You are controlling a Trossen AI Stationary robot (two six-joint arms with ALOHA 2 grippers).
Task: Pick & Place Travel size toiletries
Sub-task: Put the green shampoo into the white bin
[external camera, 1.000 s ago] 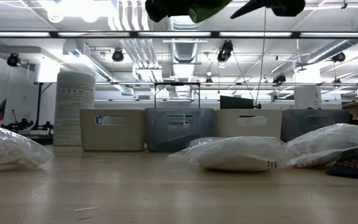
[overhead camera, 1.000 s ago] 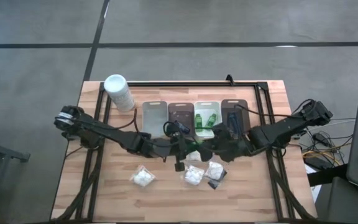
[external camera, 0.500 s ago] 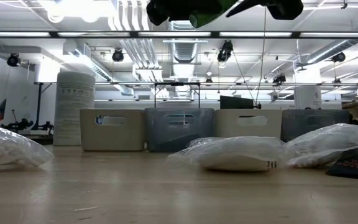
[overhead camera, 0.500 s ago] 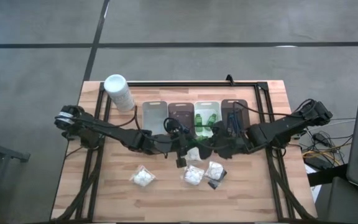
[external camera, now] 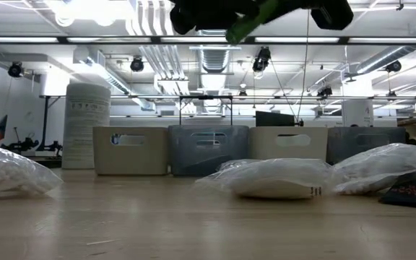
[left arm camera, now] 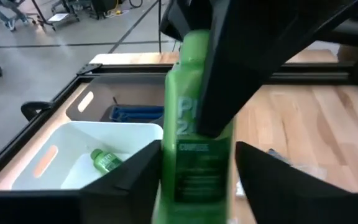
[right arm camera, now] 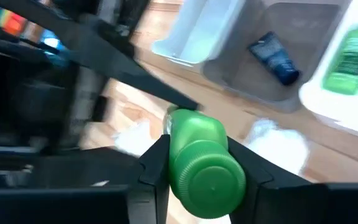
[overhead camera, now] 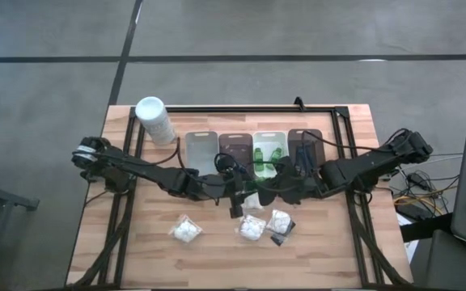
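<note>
A small green bottle [left arm camera: 197,143] is held high above the table's middle between both grippers. It also shows in the right wrist view [right arm camera: 201,155] and at the top of the low view [external camera: 255,20]. My left gripper [overhead camera: 239,191] is opening around its lower body. My right gripper [overhead camera: 262,191] is shut on its cap end. Two more green bottles lie in the white tray [overhead camera: 269,152]. Packets of white puffs [overhead camera: 186,230] [overhead camera: 252,228] [overhead camera: 281,221] lie on the wood near the front, with a flat black piece [overhead camera: 277,240] beside them. My left gripper, letting go, still has the bottle's lower body [left arm camera: 194,180] between its two fingers, one on each side. The bottle stands up past the fingers, label facing the camera, lifted clear of the table. My right gripper pinches the bottle near its cap end [right arm camera: 197,134], one finger [right arm camera: 154,168] on each side and the cap facing its wrist. In the left wrist view its dark fingers [left arm camera: 229,68] cross the bottle's upper part. The bottle is clear of the table.
Four trays stand in a row at the back: grey [overhead camera: 201,152], brown [overhead camera: 235,149], white, and brown with dark blue tubes [overhead camera: 303,149]. A tall white cylinder [overhead camera: 155,120] stands at the back left. A black frame runs along the table's edges.
My right gripper has closed on the bottle's cap end. The green bottle has stayed high above the table and has tipped from nearly level to slanting in the low view.
</note>
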